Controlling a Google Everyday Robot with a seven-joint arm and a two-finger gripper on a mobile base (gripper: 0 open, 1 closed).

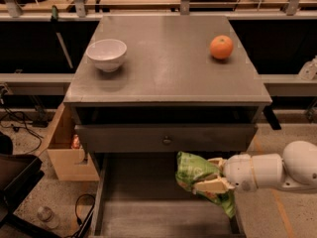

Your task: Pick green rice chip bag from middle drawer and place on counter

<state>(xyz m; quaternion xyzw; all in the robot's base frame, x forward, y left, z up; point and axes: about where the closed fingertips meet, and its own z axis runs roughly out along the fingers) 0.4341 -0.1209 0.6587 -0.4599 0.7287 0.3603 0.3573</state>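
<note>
End effector [212,174], clamped on the crinkled green rice chip bag [194,170], held it over the right side of the plank-floored middle drawer [143,217], below the matte grey counter [168,73].

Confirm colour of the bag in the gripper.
Light green: the green rice chip bag, held in the gripper over the middle drawer. Camera view.

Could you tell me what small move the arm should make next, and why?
Probably raise it straight up. The tool, over the right side of the middle drawer, is shut on the green rice chip bag, which hangs below the counter and must clear its front edge.
</note>
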